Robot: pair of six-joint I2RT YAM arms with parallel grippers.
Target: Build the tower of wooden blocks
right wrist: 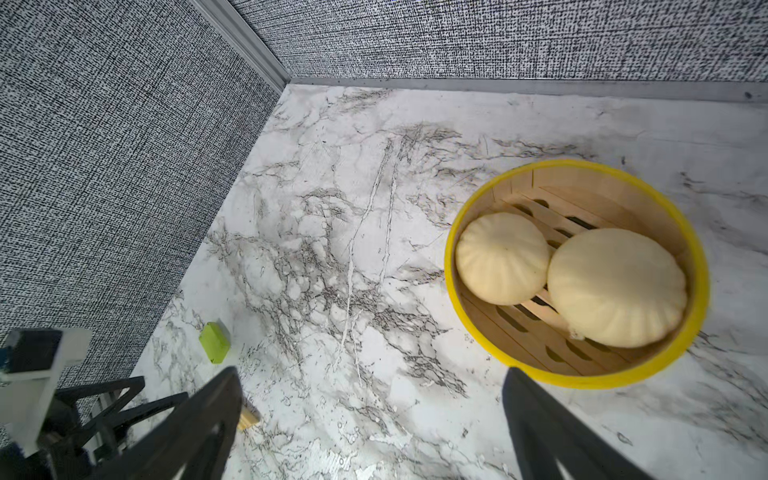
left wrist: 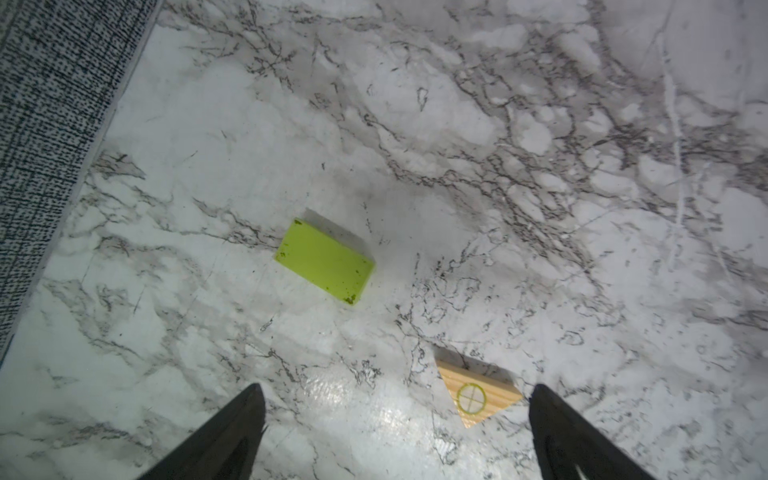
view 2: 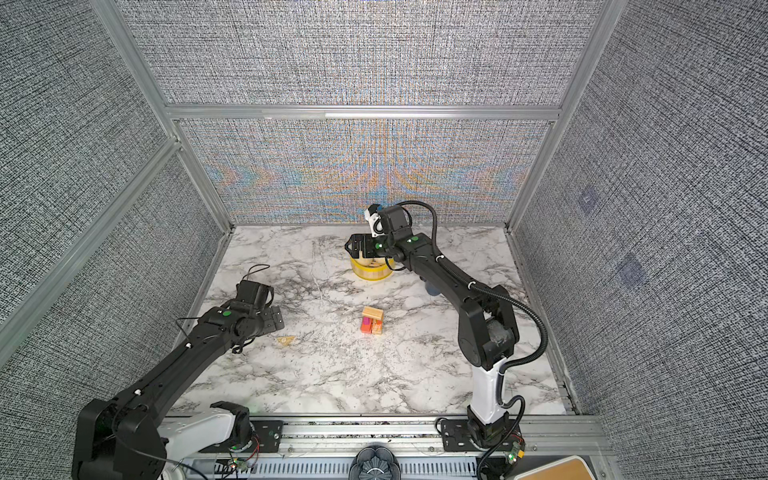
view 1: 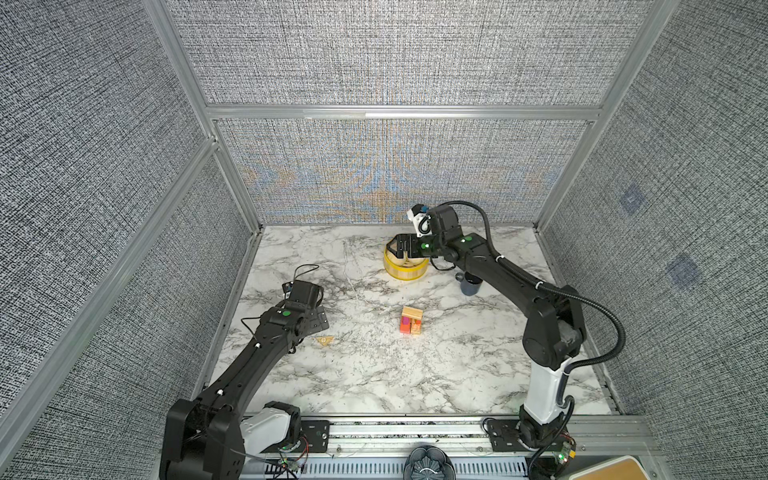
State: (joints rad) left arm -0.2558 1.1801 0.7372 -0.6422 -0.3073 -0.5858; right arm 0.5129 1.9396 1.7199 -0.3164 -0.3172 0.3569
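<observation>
Left end effector (left wrist: 399, 388) spread above marble tabletop (view 1: 374, 374); right end effector (right wrist: 372, 370) spread too; grey woven walls (view 1: 395, 54) around.

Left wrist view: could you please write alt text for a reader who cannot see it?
A lime-green wood slab lies flat on the marble table, a tan triangular block near it. The open left end effector holds nothing.

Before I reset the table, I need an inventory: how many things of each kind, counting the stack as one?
Block tower: 1
Loose wood blocks: 2, lime green slab and tan triangle
Steamer basket: 1
Buns: 2
Mug: 1
Total: 7
</observation>
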